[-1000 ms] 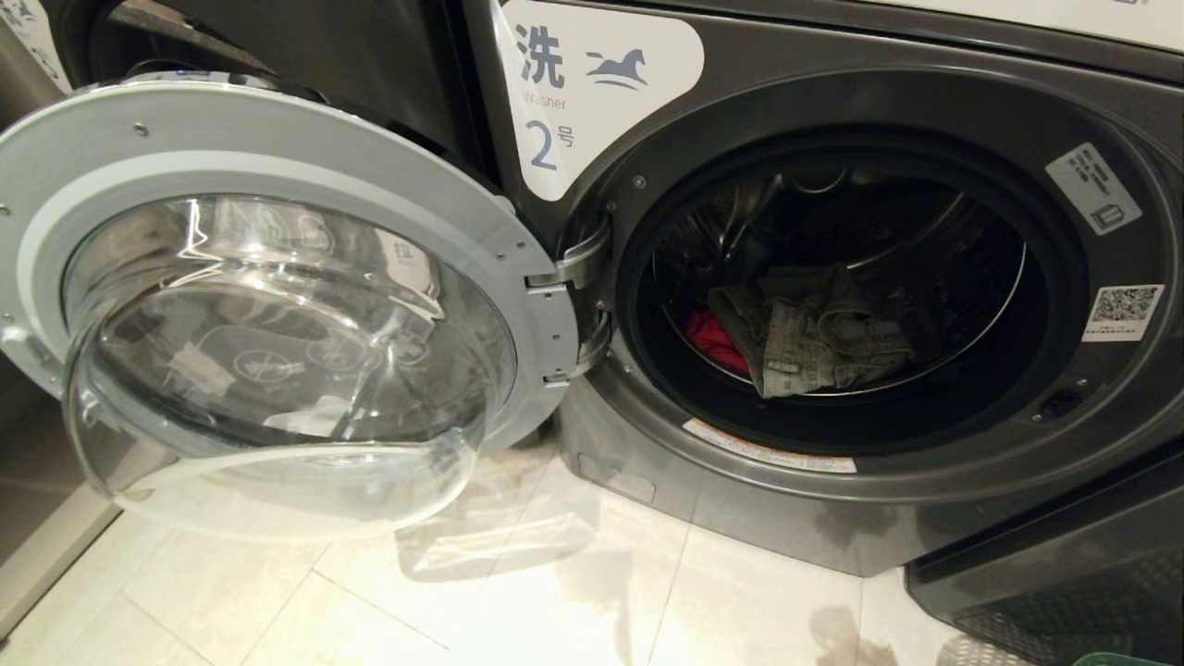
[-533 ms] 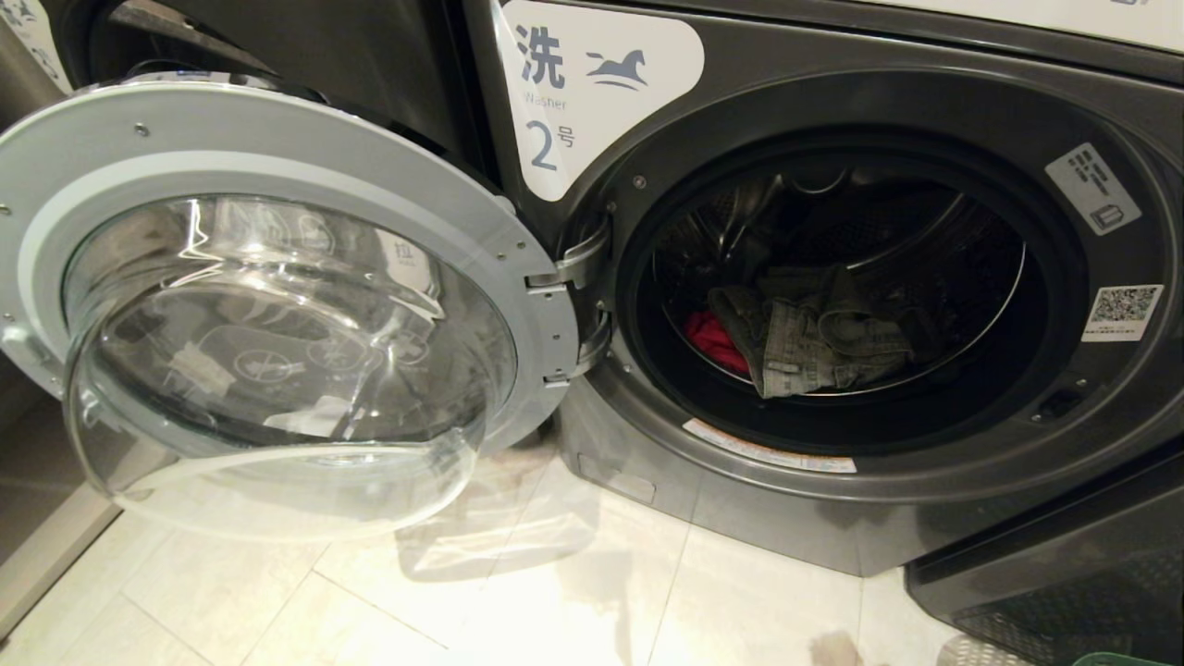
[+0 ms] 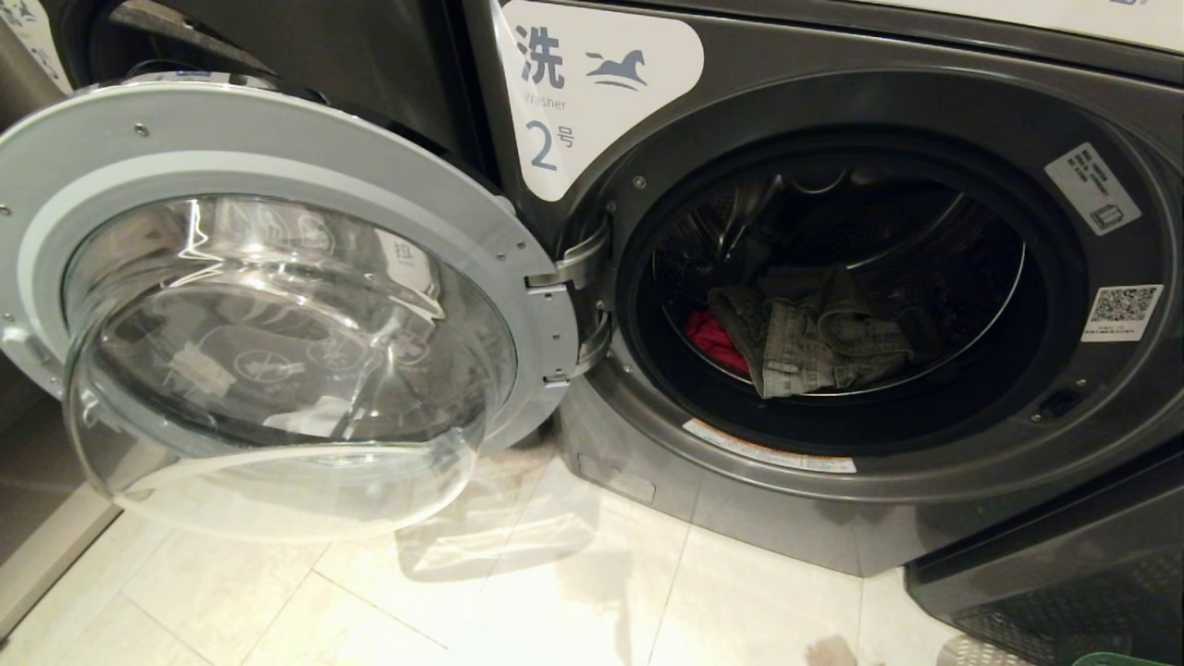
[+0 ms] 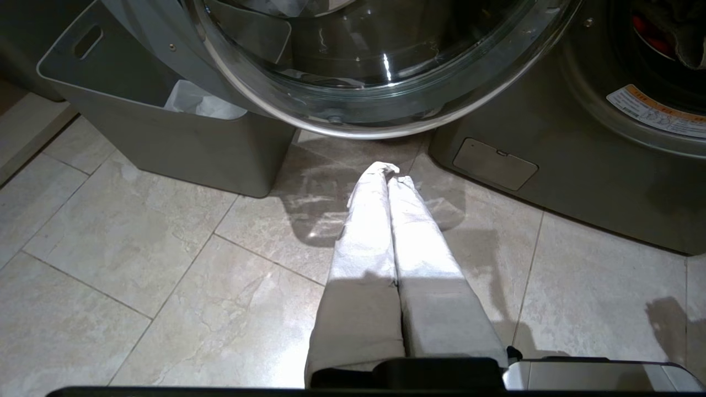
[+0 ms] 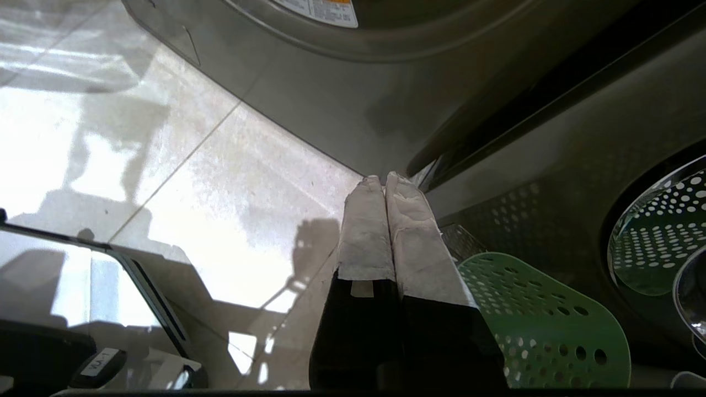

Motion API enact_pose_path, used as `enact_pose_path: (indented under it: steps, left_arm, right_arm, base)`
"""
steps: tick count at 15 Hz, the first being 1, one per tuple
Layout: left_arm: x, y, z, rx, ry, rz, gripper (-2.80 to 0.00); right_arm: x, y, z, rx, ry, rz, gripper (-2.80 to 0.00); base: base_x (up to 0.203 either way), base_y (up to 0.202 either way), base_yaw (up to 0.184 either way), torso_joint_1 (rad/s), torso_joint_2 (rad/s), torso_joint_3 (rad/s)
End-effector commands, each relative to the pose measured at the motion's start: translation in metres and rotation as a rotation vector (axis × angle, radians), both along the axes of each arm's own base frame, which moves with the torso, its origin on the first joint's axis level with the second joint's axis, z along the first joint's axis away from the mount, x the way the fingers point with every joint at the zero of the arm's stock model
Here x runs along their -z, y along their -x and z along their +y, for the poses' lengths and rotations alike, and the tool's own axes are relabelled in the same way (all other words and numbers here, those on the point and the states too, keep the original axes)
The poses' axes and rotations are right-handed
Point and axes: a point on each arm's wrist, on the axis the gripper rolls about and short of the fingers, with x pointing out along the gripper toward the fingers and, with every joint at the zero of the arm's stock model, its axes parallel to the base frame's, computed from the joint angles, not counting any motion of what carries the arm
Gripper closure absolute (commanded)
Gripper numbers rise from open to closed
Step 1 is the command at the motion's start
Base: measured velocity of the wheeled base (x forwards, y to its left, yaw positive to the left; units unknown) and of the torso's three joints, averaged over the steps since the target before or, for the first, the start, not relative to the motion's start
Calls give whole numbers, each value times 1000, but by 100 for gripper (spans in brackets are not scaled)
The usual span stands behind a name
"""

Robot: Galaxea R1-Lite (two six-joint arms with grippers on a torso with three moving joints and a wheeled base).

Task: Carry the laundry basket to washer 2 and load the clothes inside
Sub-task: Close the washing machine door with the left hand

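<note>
Down low, the left gripper has its fingers pressed together on nothing, hovering over the floor tiles just below the open glass door. A grey bin with a white bag sits at the upper left of that wrist view. Likewise the right gripper is closed and empty, its tips near the base of washer 2; the green laundry basket lies right beside it at the lower right. Inside the drum at centre right of the head view rest the clothes, grey-green denim over a red piece, well apart from both grippers
</note>
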Motion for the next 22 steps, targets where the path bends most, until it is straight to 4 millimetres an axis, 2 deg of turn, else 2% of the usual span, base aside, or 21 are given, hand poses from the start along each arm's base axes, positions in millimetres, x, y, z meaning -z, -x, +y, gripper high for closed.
enact_pose_path:
  steps: [1, 6, 14, 19, 22]
  left_arm:
    - [0, 0, 0, 0, 1, 0, 0]
    - [0, 0, 0, -1, 1, 0, 0]
    - [0, 0, 0, -1, 1, 0, 0]
    - [0, 0, 0, 0, -3, 0, 0]
    - [0, 0, 0, 2, -7, 0, 0]
  right_arm:
    - [0, 3, 0, -2, -9, -35, 0]
    - [3, 21, 0, -30, -11, -262, 0]
    - [4, 21, 0, -23, -83, -244, 0]
    - [8, 21, -1, 51, -247, -203, 0]
    - [8, 21, -1, 44, -222, -203, 0]
  base:
    - [0, 0, 0, 0, 0, 0]
    - [0, 0, 0, 0, 0, 0]
    - [0, 0, 0, 0, 0, 0]
    - [0, 0, 0, 0, 0, 0]
    - [0, 0, 0, 1, 1, 25]
